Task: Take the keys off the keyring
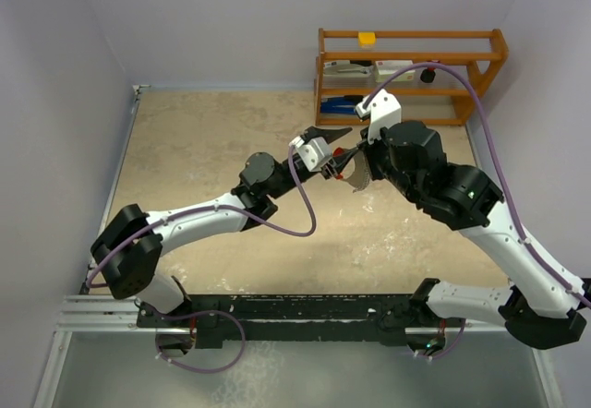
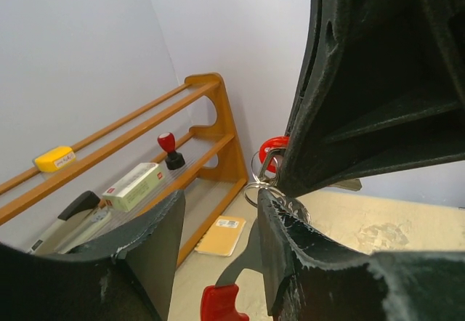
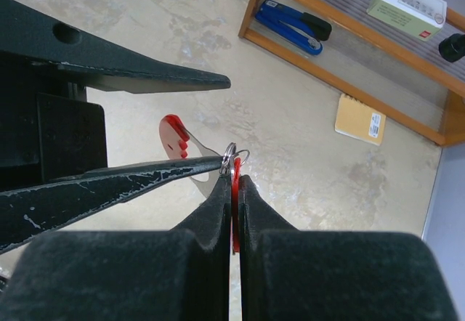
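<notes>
The right gripper [image 3: 234, 176] is clenched on what I take to be the key [image 3: 235, 219]. Only a thin red edge of it shows between the pressed fingers, so its blade and the exact hold are hidden. Right at the fingertips sits the silvery ring [image 3: 232, 154]. Hanging from it, just beyond the tips and to their left, is the red-and-white fob [image 3: 185, 147], held up off the table [image 3: 305, 161]. The left gripper [image 3: 224, 123] reaches in from the left with its fingers partly open. The lower finger's tip touches the ring, the upper one stands well clear above, and the fob shows in the gap between them, gripped by neither. The step in hand looks like the separation itself, with the key pinned and the other gripper lining up on the ring. The next move probably calls for the left fingers to close squarely on the ring or fob, then to work the key along the coil, since a straight pull would likely slip. I cannot tell whether the ring is one loop or several, or whether more keys hang there. From above, the wrists cover the meeting point. Farther past the tips stand a wooden shelf [image 3: 341, 87] and a notebook [image 3: 360, 121].
</notes>
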`<state>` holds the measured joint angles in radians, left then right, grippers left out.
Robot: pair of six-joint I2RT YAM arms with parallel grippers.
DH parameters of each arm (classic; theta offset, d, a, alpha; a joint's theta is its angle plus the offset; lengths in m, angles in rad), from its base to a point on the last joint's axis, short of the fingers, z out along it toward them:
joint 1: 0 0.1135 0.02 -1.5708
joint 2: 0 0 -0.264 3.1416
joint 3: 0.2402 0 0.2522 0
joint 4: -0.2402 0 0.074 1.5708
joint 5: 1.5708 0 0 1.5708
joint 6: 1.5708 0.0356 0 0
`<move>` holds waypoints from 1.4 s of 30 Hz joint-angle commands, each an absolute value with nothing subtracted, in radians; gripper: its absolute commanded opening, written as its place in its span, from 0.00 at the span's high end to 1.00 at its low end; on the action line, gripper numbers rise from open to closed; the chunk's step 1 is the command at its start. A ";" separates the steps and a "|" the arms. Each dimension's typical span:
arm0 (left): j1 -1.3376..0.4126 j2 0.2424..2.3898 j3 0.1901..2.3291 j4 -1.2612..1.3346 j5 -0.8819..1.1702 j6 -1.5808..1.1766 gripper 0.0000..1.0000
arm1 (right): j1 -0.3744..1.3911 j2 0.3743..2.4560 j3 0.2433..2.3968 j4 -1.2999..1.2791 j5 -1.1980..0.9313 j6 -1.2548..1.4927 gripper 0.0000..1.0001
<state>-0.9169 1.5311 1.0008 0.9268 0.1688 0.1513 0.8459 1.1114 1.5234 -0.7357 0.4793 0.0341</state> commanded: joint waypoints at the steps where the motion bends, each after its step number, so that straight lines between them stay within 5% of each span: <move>1: -0.920 1.555 1.048 0.977 0.213 0.149 0.59 | 0.850 1.111 1.569 -0.693 0.480 0.025 1.00; 18: -0.920 1.559 1.069 1.060 0.466 0.063 0.70 | 0.851 1.095 1.553 -0.691 0.473 0.032 1.00; 32: -0.920 1.607 1.125 1.101 0.480 0.028 0.75 | 0.850 1.080 1.545 -0.697 0.446 0.042 1.00; 42: -0.920 1.635 1.166 1.136 0.534 -0.034 1.00 | 0.850 1.085 1.543 -0.693 0.443 0.041 1.00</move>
